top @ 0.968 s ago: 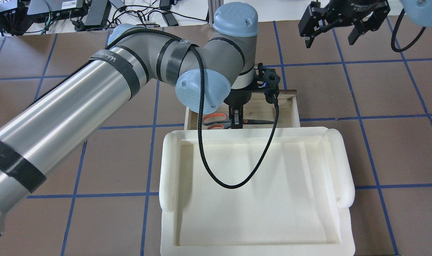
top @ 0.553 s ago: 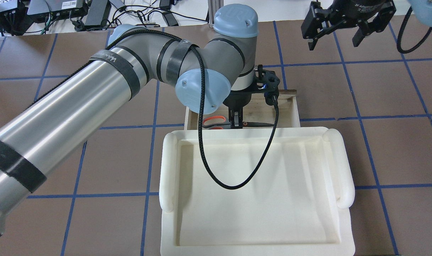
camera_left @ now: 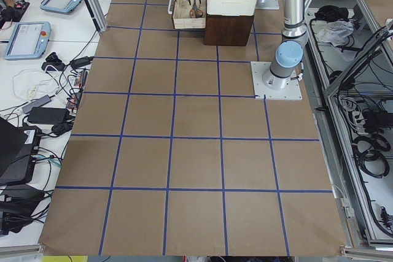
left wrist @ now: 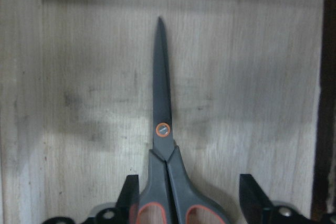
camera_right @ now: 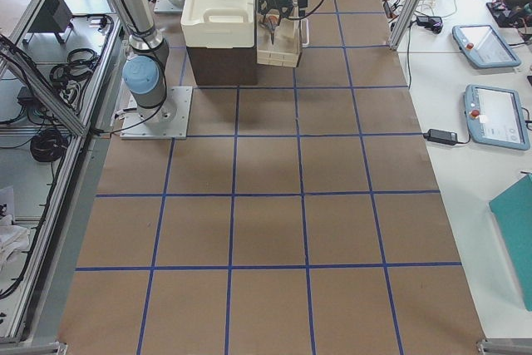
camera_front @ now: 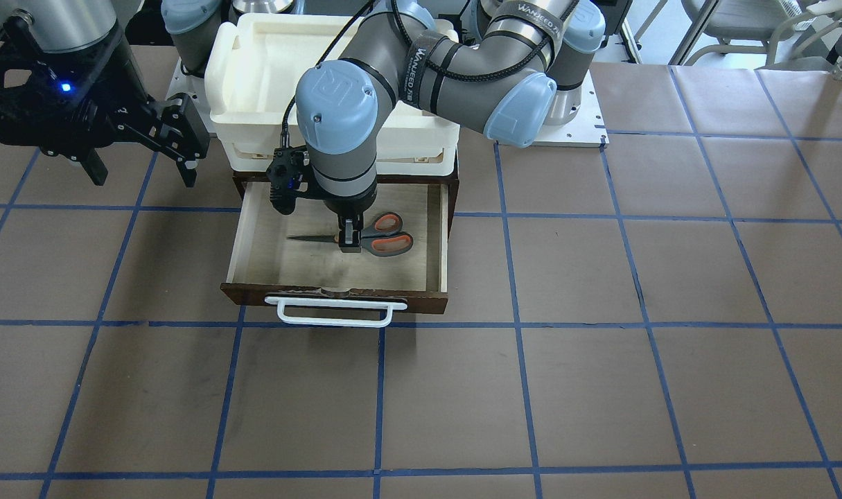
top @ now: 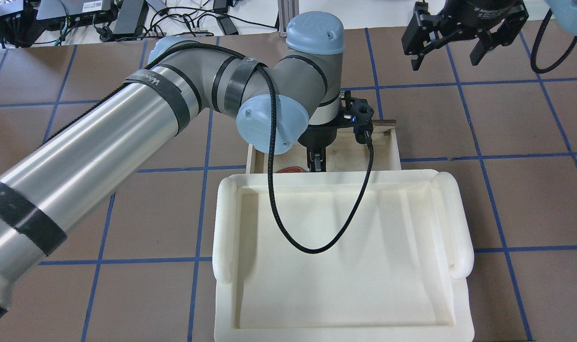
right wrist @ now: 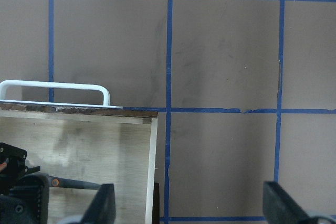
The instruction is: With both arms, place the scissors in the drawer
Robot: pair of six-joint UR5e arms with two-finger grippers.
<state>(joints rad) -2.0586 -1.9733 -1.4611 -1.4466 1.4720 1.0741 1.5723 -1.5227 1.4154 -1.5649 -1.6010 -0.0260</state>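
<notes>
The scissors [camera_front: 387, 237] lie flat on the pale floor of the open dark brown drawer [camera_front: 334, 296], blades pointing along it. In the left wrist view the scissors [left wrist: 163, 129] lie between the spread fingers [left wrist: 129, 195] of my left gripper [left wrist: 189, 198], which is open, one finger close beside a handle. From overhead only an orange handle loop [top: 290, 168] shows past the tray rim, next to my left gripper [top: 316, 164]. My right gripper [top: 452, 47] is open and empty, raised beside the drawer; its camera shows the drawer corner [right wrist: 79, 140].
A cream-white plastic tray [top: 459, 223] sits on the cabinet above the drawer and hides the drawer's back part from overhead. The white bar handle [camera_front: 334, 313] sticks out at the drawer front. Brown table paper with blue tape lines surrounds it.
My left gripper has opened slightly over the drawer with the scissors; from overhead the blades have slid out of sight behind the tray rim. The right gripper has shifted slightly.
</notes>
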